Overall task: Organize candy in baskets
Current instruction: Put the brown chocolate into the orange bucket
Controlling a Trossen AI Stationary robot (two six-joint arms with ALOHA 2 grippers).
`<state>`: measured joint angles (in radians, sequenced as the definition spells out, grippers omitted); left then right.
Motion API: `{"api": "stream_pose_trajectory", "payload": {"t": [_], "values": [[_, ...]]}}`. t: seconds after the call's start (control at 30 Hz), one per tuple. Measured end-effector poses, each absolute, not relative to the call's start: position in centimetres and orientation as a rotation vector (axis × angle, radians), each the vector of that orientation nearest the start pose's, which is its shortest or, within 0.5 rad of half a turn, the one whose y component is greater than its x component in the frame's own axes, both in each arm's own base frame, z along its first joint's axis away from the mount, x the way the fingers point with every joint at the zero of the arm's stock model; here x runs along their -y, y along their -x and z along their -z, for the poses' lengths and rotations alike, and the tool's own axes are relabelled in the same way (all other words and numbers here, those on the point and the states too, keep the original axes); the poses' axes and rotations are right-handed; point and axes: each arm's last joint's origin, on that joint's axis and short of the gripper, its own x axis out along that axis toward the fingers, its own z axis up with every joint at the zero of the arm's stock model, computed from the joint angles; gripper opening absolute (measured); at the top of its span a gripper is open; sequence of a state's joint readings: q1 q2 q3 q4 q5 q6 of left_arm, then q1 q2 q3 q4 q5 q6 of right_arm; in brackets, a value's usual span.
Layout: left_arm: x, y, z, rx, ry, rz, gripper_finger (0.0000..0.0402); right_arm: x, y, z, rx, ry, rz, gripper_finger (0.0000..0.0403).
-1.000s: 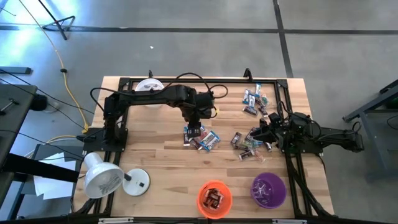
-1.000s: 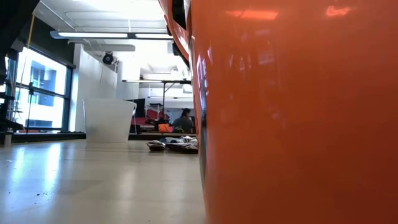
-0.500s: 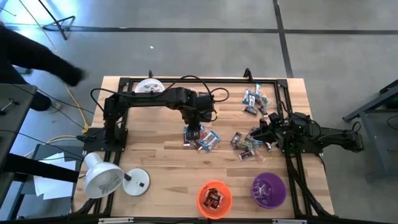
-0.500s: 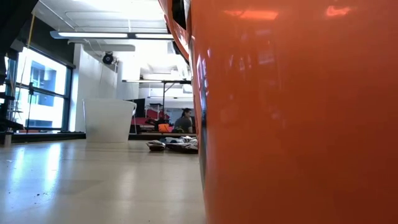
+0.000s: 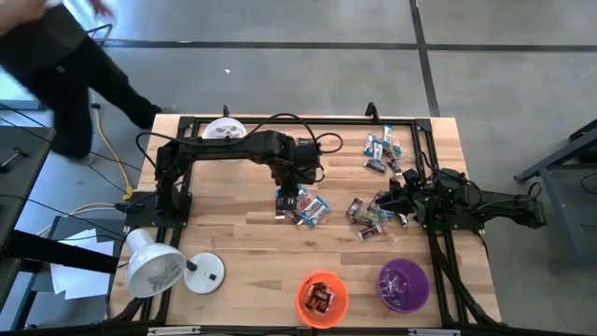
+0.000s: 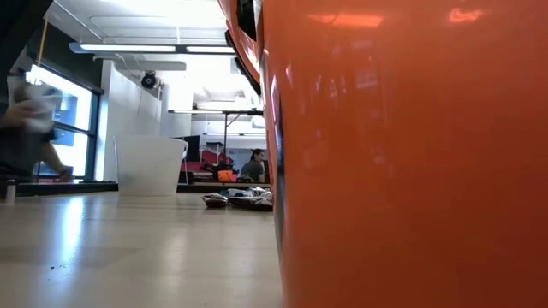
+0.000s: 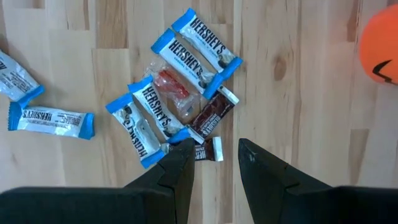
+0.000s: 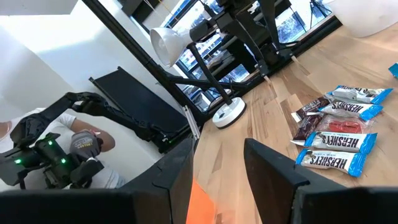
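1. Several candy bars (image 7: 186,93) are clustered on the table, well apart from the orange basket (image 5: 322,298).
2. Left gripper (image 7: 214,162) is held partly open and empty directly above a dark bar (image 7: 211,116).
3. Wrappers are judged light, crinkly and slippery; the bar's middle should be pinched across its width.
4. Right gripper (image 8: 217,168), parted and empty, is parked beside the purple basket (image 5: 403,284).

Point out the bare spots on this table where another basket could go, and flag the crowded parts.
Free: the bare wood between the lamp and the orange basket, and the strip in front of the left arm's base. Crowded: the middle, where the left gripper hangs open over a candy cluster, and the right side, with scattered candy by the right gripper and the purple basket.
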<state>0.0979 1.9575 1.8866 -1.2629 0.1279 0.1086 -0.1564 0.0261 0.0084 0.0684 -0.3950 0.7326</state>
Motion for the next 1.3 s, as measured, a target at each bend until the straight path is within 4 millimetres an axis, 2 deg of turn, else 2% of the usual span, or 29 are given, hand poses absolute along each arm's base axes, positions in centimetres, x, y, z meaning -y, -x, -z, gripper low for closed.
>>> {"api": "stream_pose_trajectory", "payload": {"t": [0.33, 0.6, 0.87, 1.03, 1.3], "values": [[-5.0, -39.3, -29.8, -1.275, 0.038, 0.021, 0.0112, 0.4, -9.7, -17.1, -0.041, -0.715, -0.245, 0.0138], [-7.9, -39.3, -29.3, -1.261, 0.061, -0.072, 0.0112, 0.4, -9.7, -17.1, -0.041, -0.715, -0.246, 0.0138], [-11.6, -39.7, -27.4, -1.276, 0.127, -0.144, 0.0112, 0.4, -9.7, -17.1, -0.042, -0.716, -0.245, 0.0138], [-13.6, -40.3, -25.4, -1.286, 0.172, -0.15, 0.0112, 0.4, -9.7, -17.1, -0.043, -0.716, -0.245, 0.0138], [-16.4, -39.7, -24.5, -1.294, 0.202, -0.156, 0.0116, 0.4, -9.7, -17.0, -0.047, -0.717, -0.243, 0.0138]]}}
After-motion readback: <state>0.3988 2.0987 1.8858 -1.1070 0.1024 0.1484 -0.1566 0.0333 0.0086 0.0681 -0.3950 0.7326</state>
